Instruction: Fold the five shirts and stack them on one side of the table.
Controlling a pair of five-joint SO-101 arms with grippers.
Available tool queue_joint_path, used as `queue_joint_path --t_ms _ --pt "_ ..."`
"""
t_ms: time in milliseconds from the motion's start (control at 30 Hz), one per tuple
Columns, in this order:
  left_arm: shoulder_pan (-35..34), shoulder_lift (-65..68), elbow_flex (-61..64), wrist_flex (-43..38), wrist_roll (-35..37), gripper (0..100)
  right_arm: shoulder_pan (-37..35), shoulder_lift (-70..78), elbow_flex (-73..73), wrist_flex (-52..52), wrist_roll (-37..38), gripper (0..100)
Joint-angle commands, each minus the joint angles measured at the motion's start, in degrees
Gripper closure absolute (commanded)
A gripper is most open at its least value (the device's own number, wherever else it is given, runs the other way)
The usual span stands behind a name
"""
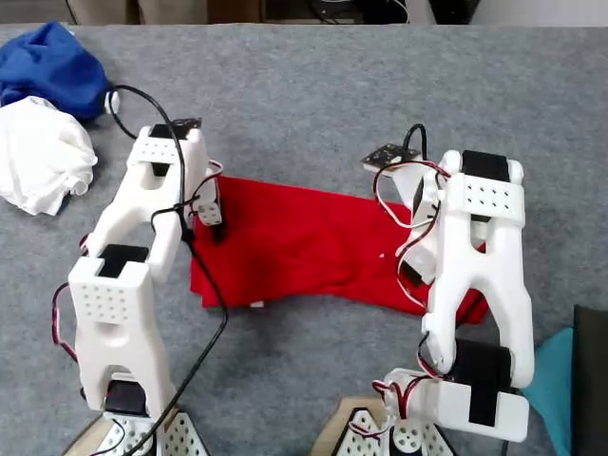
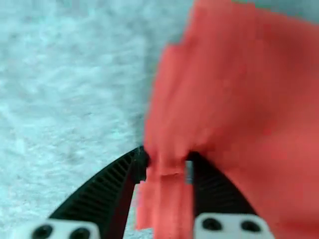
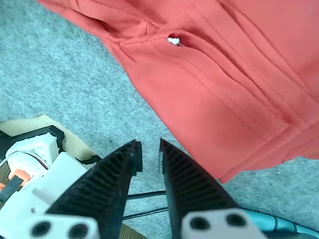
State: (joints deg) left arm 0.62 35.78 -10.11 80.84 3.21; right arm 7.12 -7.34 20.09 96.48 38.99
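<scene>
A red shirt (image 1: pixel 304 242) lies partly folded across the middle of the grey table. My left gripper (image 1: pixel 211 220) sits at the shirt's left edge. In the left wrist view the left gripper (image 2: pixel 167 162) is closing on a bunched fold of the red shirt (image 2: pixel 239 89). The right arm (image 1: pixel 484 247) stands over the shirt's right end. In its own view the right gripper (image 3: pixel 150 149) hovers above bare table just off the red shirt (image 3: pixel 224 74), fingers nearly together with nothing between them.
A blue shirt (image 1: pixel 47 66) and a white shirt (image 1: pixel 43 157) lie bunched at the back left. A teal shirt (image 1: pixel 560 380) and a dark item (image 1: pixel 594 342) sit at the right edge. The arms' wooden base (image 3: pixel 45 124) is near the right gripper.
</scene>
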Motion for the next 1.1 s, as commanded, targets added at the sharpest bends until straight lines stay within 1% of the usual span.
queue_joint_path --t_ms 0,133,433,633,833,933,1067 --pt "-1.1 1.1 -1.4 -0.8 0.4 98 -0.5 0.1 -2.6 0.6 -0.1 91.5" --pt "-4.7 1.1 -2.3 -1.1 0.4 98 -0.5 0.1 -2.6 0.5 -0.1 91.5" --pt "-19.2 1.1 -12.0 -0.8 0.0 98 -0.5 0.1 -2.6 0.3 0.0 91.5" --pt "-25.4 1.1 -18.5 0.9 -7.2 98 -0.5 0.1 -2.6 0.3 0.0 91.5" --pt "-25.7 1.1 -21.3 2.3 -9.5 98 -0.6 0.1 -2.6 0.3 0.0 91.5" --pt "-22.7 1.1 -22.2 5.6 -9.5 98 -0.6 0.1 -2.6 0.3 0.0 91.5" --pt "-15.9 1.1 -21.6 8.0 -9.4 98 -0.6 0.1 -2.6 0.3 0.0 91.5"
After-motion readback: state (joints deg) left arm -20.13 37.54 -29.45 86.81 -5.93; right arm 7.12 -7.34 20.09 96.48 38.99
